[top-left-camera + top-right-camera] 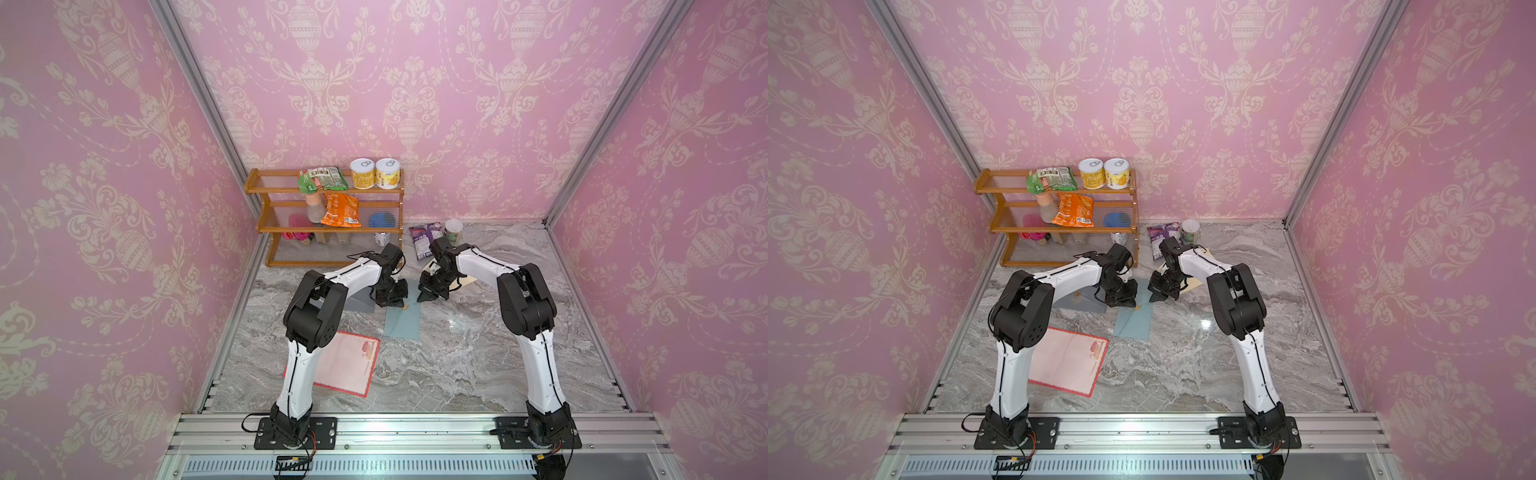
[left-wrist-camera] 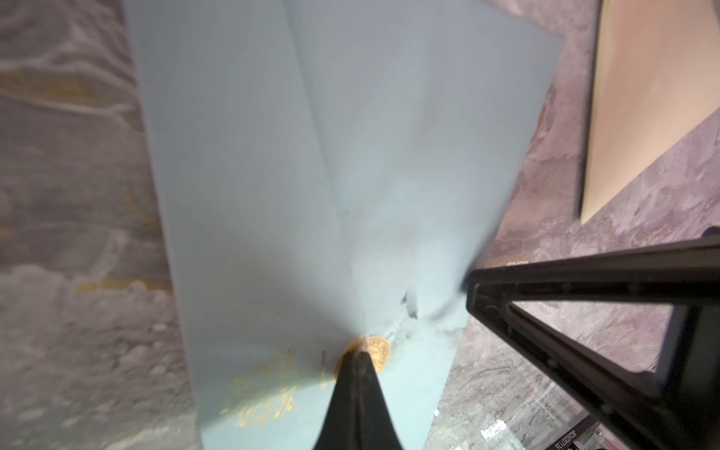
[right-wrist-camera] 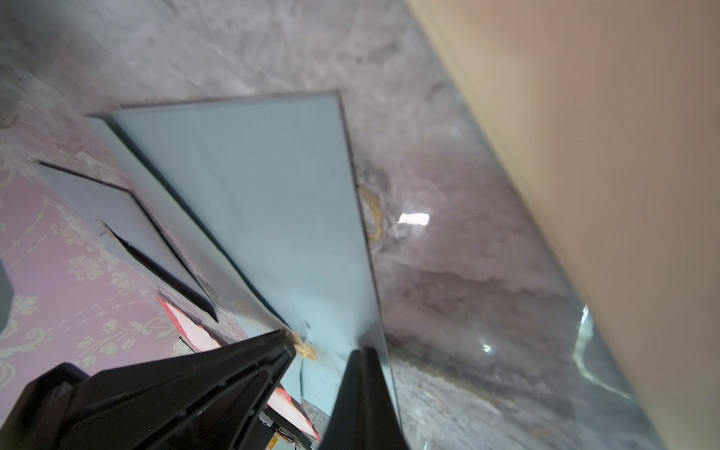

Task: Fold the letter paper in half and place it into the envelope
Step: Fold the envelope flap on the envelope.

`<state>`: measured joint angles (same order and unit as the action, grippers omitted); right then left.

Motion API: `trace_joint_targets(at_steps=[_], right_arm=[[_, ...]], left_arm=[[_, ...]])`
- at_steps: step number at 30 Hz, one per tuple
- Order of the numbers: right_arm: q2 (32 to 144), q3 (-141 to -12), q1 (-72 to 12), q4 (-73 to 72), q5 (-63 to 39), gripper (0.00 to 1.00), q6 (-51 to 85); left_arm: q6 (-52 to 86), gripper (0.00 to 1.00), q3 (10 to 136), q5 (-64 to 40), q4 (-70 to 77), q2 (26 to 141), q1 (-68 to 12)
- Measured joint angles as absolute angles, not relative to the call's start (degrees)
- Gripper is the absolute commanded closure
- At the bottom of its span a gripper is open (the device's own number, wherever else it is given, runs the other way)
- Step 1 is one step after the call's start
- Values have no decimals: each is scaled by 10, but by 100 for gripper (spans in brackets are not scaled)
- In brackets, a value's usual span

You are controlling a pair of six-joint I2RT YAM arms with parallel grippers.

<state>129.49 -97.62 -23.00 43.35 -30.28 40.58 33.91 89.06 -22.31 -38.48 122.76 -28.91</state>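
Note:
A light blue envelope lies mid-table, its far end between the two grippers. In the left wrist view the left gripper is shut on the envelope at the round gold seal on the flap tip. My right gripper is shut on the envelope's side edge, close to the left gripper. In both top views the left gripper and right gripper nearly meet. The letter paper, pinkish with a red border, lies flat and unfolded near the left arm's base.
A grey envelope lies under the left forearm and a tan one under the right forearm. At the back left stands a wooden shelf with cans and snack bags. A purple packet and a cup sit behind the grippers.

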Motion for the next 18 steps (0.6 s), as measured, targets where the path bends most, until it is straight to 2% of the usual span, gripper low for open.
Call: trace_joint_targets(at_steps=[18], right_arm=[[1295,-977,-230,433,-303,100,406]], left_arm=[[350,100,932,-218,-392,1255,-306]])
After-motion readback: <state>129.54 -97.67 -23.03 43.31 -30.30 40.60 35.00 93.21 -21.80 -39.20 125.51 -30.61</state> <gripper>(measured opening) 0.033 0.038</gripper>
